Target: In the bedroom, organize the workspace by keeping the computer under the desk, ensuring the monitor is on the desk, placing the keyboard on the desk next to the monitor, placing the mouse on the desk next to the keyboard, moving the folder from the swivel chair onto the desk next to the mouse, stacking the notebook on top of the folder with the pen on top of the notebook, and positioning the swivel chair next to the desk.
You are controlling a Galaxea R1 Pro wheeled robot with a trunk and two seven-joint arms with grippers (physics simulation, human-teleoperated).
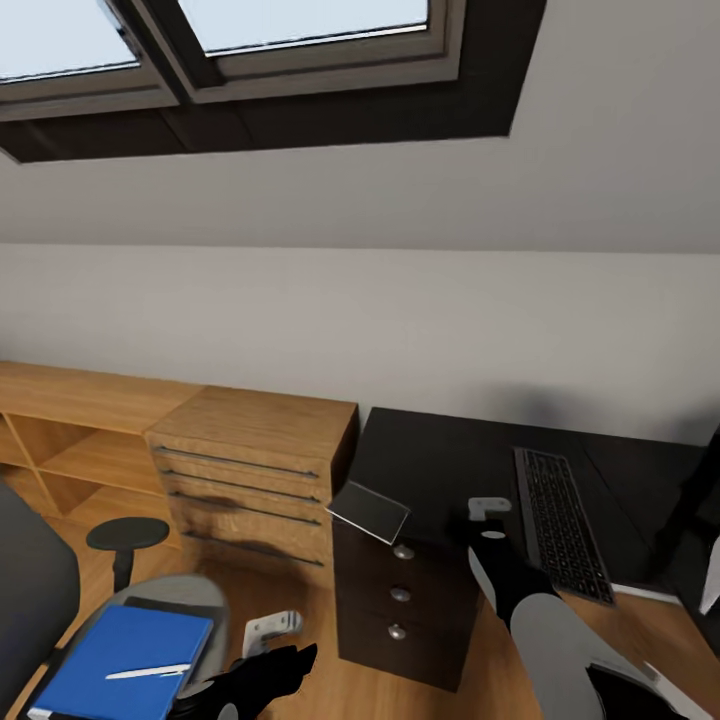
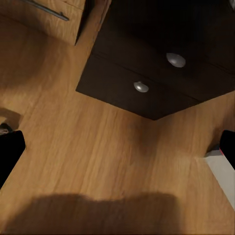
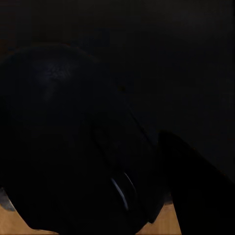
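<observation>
Keyboard (image 1: 562,523) on desk (image 1: 440,462) — long axis runs front-to-back.

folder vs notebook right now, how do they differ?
Colour: the folder is bright blue; the notebook is grey.
Size: the folder looks larger, the notebook smaller.
Place: the folder lies on the swivel chair seat, while the notebook sits at the desk corner above the drawers, overhanging the edge.
Load: the folder carries the pen; the notebook has nothing on it.
Both are thin, flat rectangles.
</observation>
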